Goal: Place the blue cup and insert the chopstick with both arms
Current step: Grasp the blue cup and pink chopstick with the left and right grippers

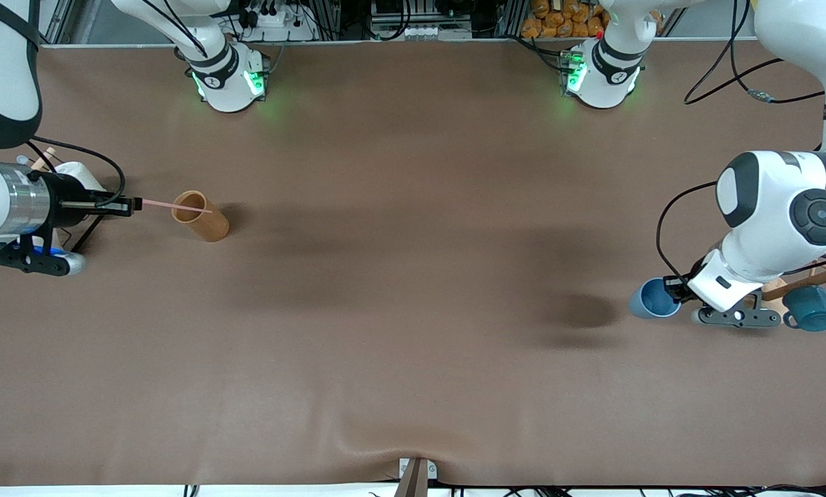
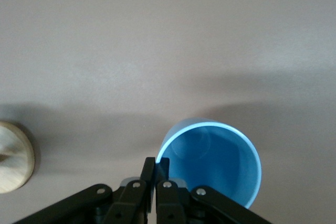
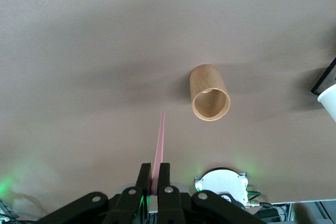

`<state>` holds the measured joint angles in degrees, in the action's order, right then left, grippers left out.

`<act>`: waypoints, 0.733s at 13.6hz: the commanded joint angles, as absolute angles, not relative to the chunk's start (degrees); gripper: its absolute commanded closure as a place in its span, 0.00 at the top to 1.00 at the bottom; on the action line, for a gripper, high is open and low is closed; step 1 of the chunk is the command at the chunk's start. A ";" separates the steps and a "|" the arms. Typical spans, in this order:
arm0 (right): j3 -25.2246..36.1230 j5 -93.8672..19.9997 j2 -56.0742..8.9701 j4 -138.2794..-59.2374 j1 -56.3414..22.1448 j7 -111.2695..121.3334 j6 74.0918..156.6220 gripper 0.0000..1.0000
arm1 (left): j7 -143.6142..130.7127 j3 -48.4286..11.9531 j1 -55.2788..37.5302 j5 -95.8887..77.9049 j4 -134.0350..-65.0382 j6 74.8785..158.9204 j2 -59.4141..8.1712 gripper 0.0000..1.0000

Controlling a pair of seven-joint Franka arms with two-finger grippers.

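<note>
Left gripper (image 2: 155, 174) was clamped on the blue cup's (image 2: 215, 163) rim, beside the teal mug (image 1: 811, 308). Right gripper (image 3: 156, 174) pinched the chopstick (image 3: 159, 142), its tip over the brown holder (image 1: 201, 215).

I see the light-blue cup (image 1: 654, 298) pinched at its rim, and the pale pink chopstick (image 1: 171, 205) held pointing steeply down over the table.

Broad bare table (image 1: 413, 290) between both arms; the brown holder (image 1: 201, 216) stands near the right arm.
</note>
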<state>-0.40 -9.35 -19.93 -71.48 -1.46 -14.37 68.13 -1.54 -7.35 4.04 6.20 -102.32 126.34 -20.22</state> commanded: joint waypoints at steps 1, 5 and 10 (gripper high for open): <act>-0.62 -10.37 -20.04 -71.10 -1.23 -15.64 67.85 0.00 | -2.20 -7.99 2.90 5.98 -98.28 120.70 -19.60 0.00; -0.62 -10.37 -20.04 -71.02 -1.14 -15.64 67.85 0.00 | -3.25 -11.24 2.90 5.98 -95.27 116.72 -18.46 0.00; -0.70 -10.37 -20.04 -71.10 -1.32 -15.64 67.85 0.00 | -10.97 -17.74 2.64 6.06 -93.87 115.40 -17.31 0.00</act>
